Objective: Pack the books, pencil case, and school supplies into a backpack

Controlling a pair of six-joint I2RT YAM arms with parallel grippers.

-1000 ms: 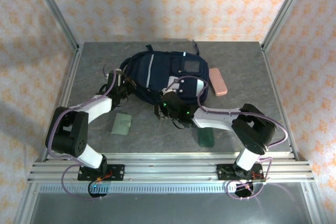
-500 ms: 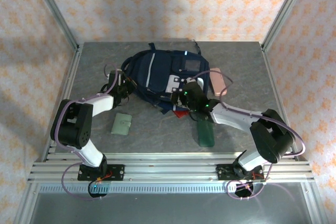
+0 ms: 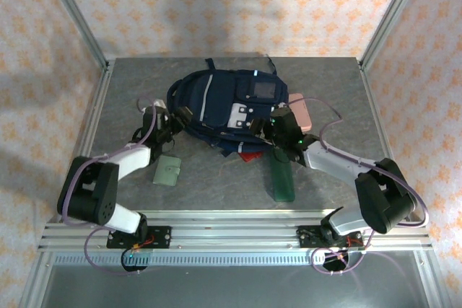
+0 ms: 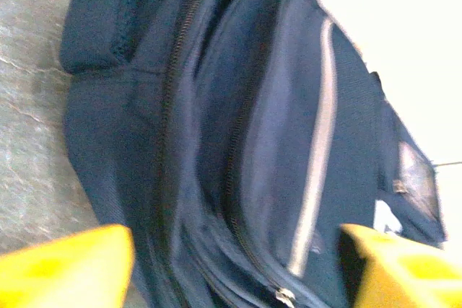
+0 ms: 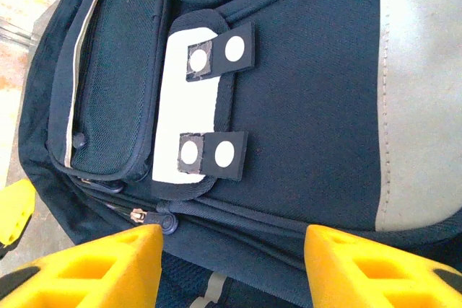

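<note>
Grey table, navy backpack lying flat

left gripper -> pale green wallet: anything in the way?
Nothing visible. The left gripper, open and facing the backpack, is apart from the pale green wallet, which lies flat on the table beside the left forearm, nearer the bases. Bare table surface lies between them.

Soft, even overhead light. The left wrist view is blurred across the backpack, its background blown white.
</note>
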